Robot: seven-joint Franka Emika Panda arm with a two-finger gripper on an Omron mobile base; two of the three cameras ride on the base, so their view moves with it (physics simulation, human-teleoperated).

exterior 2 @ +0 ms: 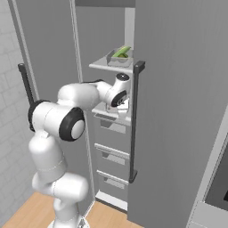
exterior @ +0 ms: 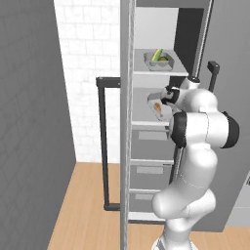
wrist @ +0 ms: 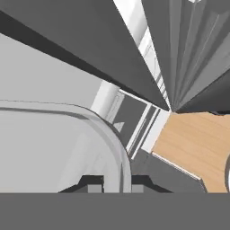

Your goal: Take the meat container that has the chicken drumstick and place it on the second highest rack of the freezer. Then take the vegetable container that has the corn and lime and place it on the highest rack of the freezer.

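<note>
Meat tray (exterior: 157, 107) with drumstick (exterior: 157, 105) is held over second rack (exterior: 146, 123); gripper (wrist: 114, 183) pinched shut on its rim. Corn tray (exterior: 159, 60) lies on top rack (exterior: 161, 72). Risk: tray tips if the wrist tilts. Fingertips hidden by wrist in base views; lime unclear

Grey freezer (exterior: 229, 161), yellow-green corn (exterior: 158, 54), orange-brown chicken drumstick (exterior: 157, 106)

Freezer (exterior: 161, 122) door's wide open. Vegetable container (exterior: 159, 61) with the corn (exterior: 158, 54) sits on the highest rack (exterior: 161, 72). At 6 o'clock below it, the gripper (exterior: 161, 100) seems clamped on the meat container (exterior: 160, 109), chicken drumstick (exterior: 157, 106) inside, over the second highest rack (exterior: 149, 124).
</note>
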